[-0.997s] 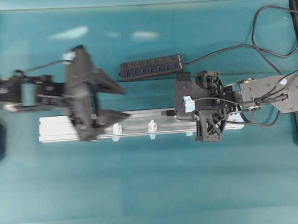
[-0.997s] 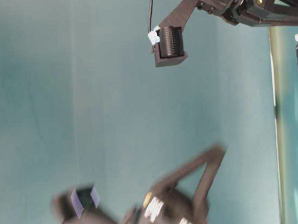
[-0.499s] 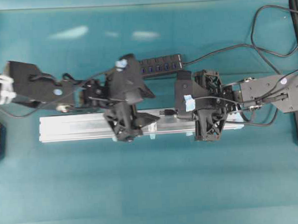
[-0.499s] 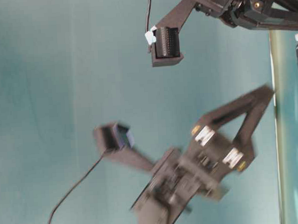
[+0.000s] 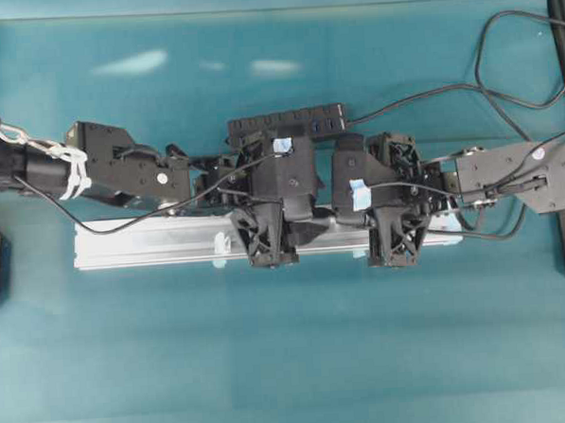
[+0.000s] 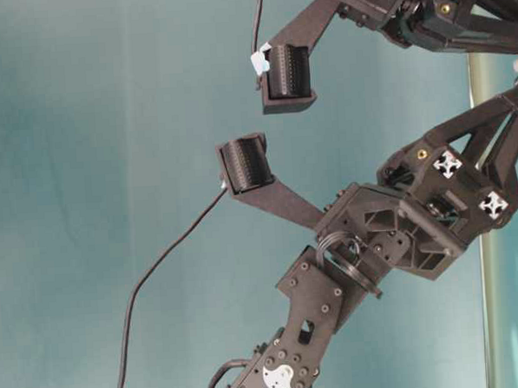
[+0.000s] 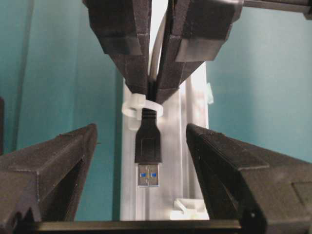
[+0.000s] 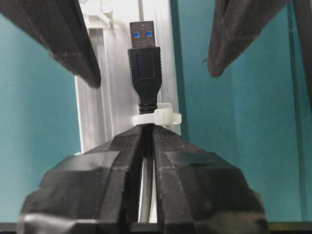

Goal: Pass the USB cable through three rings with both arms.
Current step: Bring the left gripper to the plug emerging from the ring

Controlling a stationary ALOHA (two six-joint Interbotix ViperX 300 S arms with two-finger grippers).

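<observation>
Between the spread left claw (image 7: 141,195) fingers sticks the USB cable (image 7: 147,146) plug.

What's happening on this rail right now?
The right gripper is shut on the USB cable just behind the first ring, with the plug already poking through it. The left gripper sits open on either side of the plug over the aluminium rail, not yet closed on it.

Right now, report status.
Right gripper shut on cable, plug through first ring. Left gripper open around plug. Nothing in the way.
</observation>
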